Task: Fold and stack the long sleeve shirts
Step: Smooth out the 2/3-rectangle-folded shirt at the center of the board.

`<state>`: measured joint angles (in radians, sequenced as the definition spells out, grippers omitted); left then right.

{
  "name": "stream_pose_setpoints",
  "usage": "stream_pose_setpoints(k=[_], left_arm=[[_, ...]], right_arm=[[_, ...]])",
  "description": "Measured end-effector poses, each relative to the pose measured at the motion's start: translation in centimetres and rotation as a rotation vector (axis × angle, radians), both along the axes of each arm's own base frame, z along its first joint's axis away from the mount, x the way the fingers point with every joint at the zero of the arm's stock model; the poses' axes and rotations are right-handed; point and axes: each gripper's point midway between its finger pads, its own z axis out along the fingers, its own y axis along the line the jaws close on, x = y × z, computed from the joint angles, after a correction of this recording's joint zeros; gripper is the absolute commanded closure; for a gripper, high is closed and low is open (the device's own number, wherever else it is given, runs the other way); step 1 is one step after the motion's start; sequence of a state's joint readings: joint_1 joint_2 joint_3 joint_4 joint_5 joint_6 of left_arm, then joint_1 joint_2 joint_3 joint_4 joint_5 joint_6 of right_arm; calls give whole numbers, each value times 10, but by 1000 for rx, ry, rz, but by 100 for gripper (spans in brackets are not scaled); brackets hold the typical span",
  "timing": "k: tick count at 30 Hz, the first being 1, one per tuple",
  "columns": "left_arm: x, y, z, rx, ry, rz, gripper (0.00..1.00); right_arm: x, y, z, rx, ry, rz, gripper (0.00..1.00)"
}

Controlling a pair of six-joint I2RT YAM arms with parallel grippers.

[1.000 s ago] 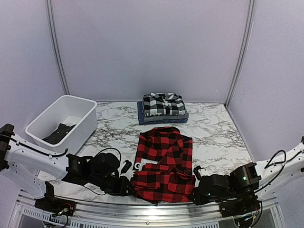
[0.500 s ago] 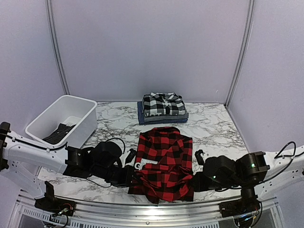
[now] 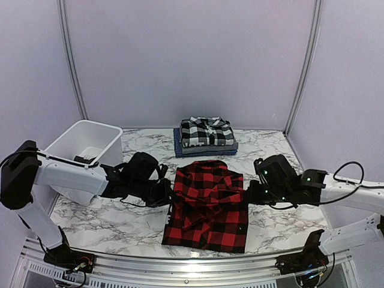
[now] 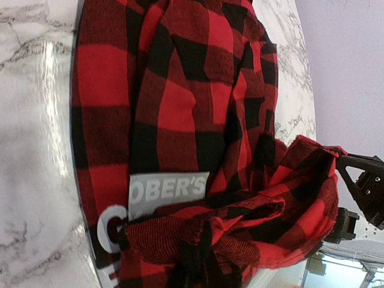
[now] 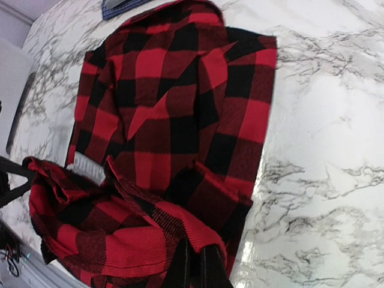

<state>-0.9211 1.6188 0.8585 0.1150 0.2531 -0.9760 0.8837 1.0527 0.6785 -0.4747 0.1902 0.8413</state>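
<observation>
gripping the raised sleeve ends of the red-and-black shirt [image 3: 207, 219], left gripper [image 3: 170, 198] and right gripper [image 3: 246, 195] are both pinched tight, mid-table. bare marble table [image 3: 276, 157] lies either side. beyond, the plaid-topped shirt stack [image 3: 206, 134] sits at the far edge.

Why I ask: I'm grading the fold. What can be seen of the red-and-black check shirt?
The red-and-black check shirt looks like soft woven flannel. It lies on the marble table, collar toward the far stack. Its sleeve ends are raised and bunched, one pinched by the left gripper and the other by the right gripper. A white lettered label shows near the left grip.
</observation>
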Motion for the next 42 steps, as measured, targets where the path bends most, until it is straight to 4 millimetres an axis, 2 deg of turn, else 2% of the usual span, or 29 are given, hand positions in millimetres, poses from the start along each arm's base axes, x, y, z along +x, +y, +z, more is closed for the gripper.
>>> stream_pose_setpoints(k=[1,4,5,8,12,15,17,19,21,24,26,28,31,34,36,39,42], left_arm=[[9,0,-2,3,-2,15,68],[27,-1,-3,5,-18,44,44],[31,-2,0,2,-26,52,41],[40,-7,13,-18,-59,58,38],[47,-12,30,-44,-101,61,39],[45,-5,40,-48,-130,66,47],[40,4,47,-54,-148,75,50],[33,12,53,-67,-156,76,57],[27,18,55,-74,-154,76,59],[25,22,50,-62,-147,79,61],[21,29,44,-42,-137,90,65],[14,43,35,-20,-123,110,66],[-4,63,23,-1,-99,122,67],[-29,67,13,9,-81,87,67],[-48,64,7,15,-71,43,68],[-74,64,-2,22,-49,4,69],[-83,78,-10,27,-36,34,69]], right_arm=[[9,-2,-1,-14,0,-7,83],[32,-1,-4,-54,1,-12,56],[36,-1,-4,-67,-3,-5,52],[42,1,2,-85,-22,12,46],[40,-2,16,-87,-53,25,46],[32,-6,31,-74,-85,34,50],[22,0,40,-50,-109,69,51],[4,16,43,-24,-127,141,51],[-16,37,40,-17,-125,229,51],[-45,73,21,-57,-104,366,50],[-57,93,7,-119,-89,431,50],[-60,116,3,-165,-94,471,50],[-59,158,8,-193,-129,513,50],[-58,192,12,-209,-161,539,49],[-56,205,7,-232,-170,550,45],[-54,212,-9,-291,-167,564,37],[-52,217,-24,-367,-167,571,34]])
